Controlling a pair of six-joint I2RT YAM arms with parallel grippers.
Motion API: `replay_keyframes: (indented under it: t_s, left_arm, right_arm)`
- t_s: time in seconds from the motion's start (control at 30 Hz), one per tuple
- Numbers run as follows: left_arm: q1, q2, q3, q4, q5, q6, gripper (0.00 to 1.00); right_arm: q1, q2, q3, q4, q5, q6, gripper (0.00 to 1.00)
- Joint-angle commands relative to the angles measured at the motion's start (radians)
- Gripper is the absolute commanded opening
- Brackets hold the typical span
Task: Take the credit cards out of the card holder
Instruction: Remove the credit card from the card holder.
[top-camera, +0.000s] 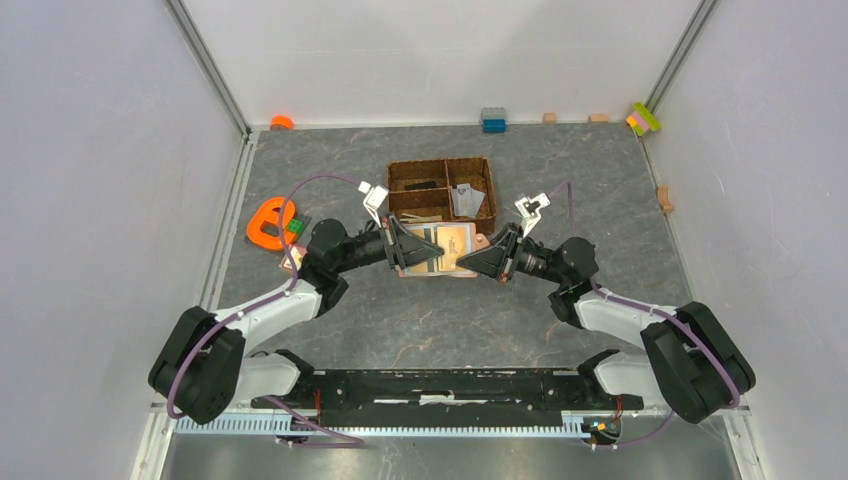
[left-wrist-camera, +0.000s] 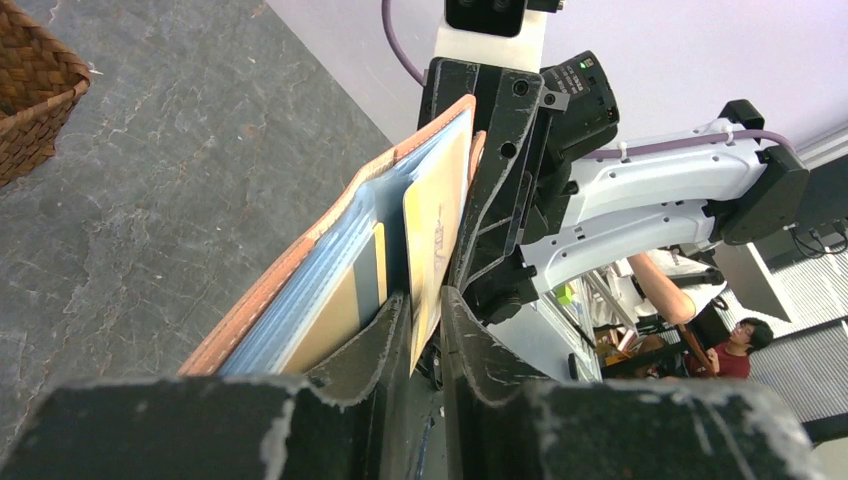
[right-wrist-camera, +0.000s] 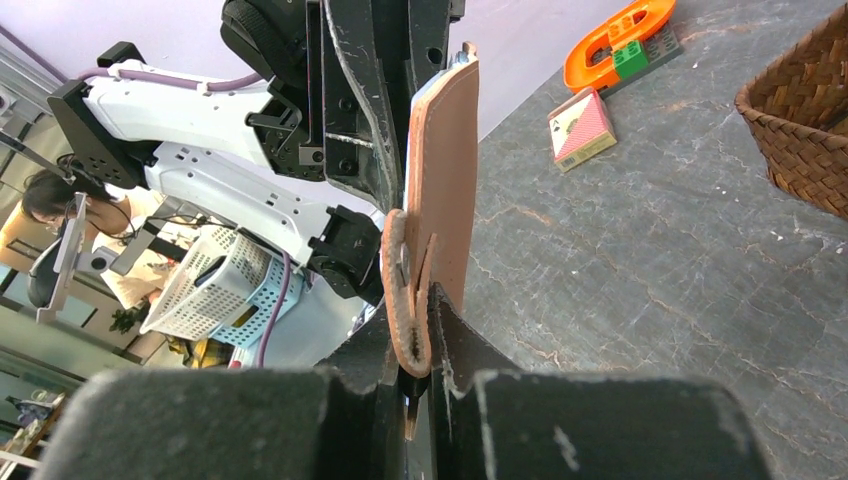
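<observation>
The salmon-pink card holder (top-camera: 447, 251) hangs open between my two grippers, just in front of the basket. My left gripper (top-camera: 402, 248) (left-wrist-camera: 423, 290) has its jaws narrowed round the lower edge of a gold-tan credit card (left-wrist-camera: 437, 225), which stands partly out of the holder. Another tan card (left-wrist-camera: 335, 315) sits in a pale blue sleeve behind the holder's leather edge (left-wrist-camera: 285, 275). My right gripper (top-camera: 483, 259) (right-wrist-camera: 408, 294) is shut on the holder's right edge, and the holder's outer flap (right-wrist-camera: 447, 170) rises upright from it.
A brown woven divided basket (top-camera: 402, 190) (left-wrist-camera: 35, 95) (right-wrist-camera: 800, 125) with small items stands just behind the holder. An orange tool (top-camera: 266, 223) (right-wrist-camera: 610, 38) and a playing-card box (right-wrist-camera: 582, 128) lie to the left. Toy blocks (top-camera: 493, 120) line the back wall.
</observation>
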Motion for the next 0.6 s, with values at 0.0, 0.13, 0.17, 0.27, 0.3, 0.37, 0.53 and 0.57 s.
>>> replay_keyframes:
  t_s: [0.0, 0.13, 0.17, 0.27, 0.3, 0.37, 0.53, 0.57]
  left_arm:
    - [-0.012, 0.012, 0.006, 0.088, 0.054, -0.043, 0.24]
    - [-0.012, 0.030, 0.013, 0.083, 0.058, -0.045, 0.19]
    - [-0.012, 0.030, 0.014, 0.080, 0.055, -0.043, 0.09]
    - [-0.013, 0.010, 0.019, -0.008, 0.005, -0.005, 0.02]
    - [-0.011, -0.002, 0.022, -0.050, -0.019, 0.016, 0.02]
    - [-0.010, -0.033, 0.021, -0.112, -0.063, 0.050, 0.02]
    - [-0.007, -0.111, 0.009, -0.238, -0.174, 0.108, 0.02]
    - [-0.002, -0.119, 0.008, -0.261, -0.196, 0.113, 0.02]
  right_arm:
    - [0.003, 0.016, 0.006, 0.092, -0.020, 0.020, 0.02]
    - [0.004, 0.023, 0.006, 0.090, -0.021, 0.020, 0.03]
    - [0.003, 0.024, 0.006, 0.091, -0.020, 0.019, 0.03]
    - [0.002, 0.018, 0.005, 0.077, -0.012, 0.009, 0.11]
    - [0.000, 0.010, 0.003, 0.063, -0.005, -0.001, 0.16]
    - [-0.009, -0.007, -0.003, 0.032, 0.008, -0.019, 0.23]
    - [-0.041, -0.040, -0.025, 0.019, 0.029, -0.023, 0.26]
    - [-0.046, -0.042, -0.031, 0.022, 0.033, -0.020, 0.23]
